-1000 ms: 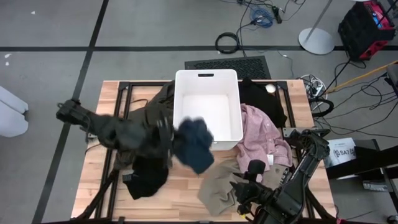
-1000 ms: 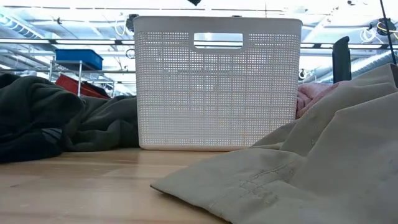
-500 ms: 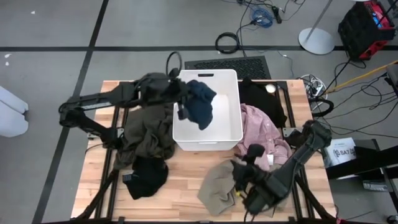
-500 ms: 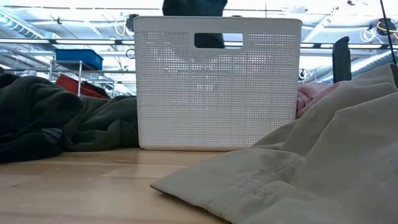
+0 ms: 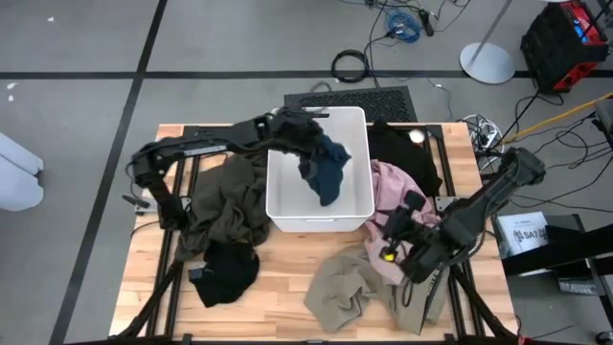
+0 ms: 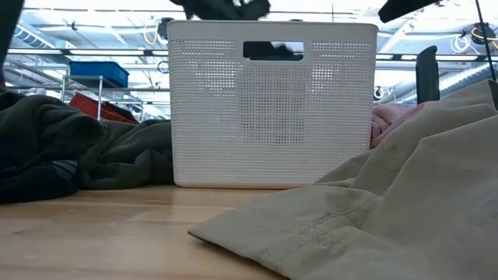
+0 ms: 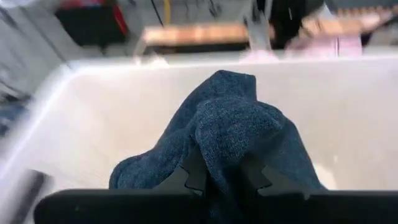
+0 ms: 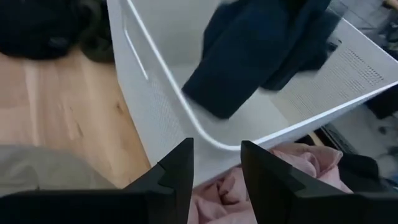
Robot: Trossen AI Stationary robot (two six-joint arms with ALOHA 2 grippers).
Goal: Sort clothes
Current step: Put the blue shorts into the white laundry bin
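My left gripper (image 5: 308, 144) pinches the navy garment (image 5: 324, 171), which dangles inside the white bin (image 5: 356, 206). My right gripper (image 5: 395, 233) hovers over the pink garment (image 5: 397, 187), fingers parted and holding nothing.

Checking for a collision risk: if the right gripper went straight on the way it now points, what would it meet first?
Probably the white bin's near wall. The right gripper hangs over the pale pink garment with its fingers apart and empty, aimed at the rim. The navy blue garment lies beyond. Depth is uncertain.
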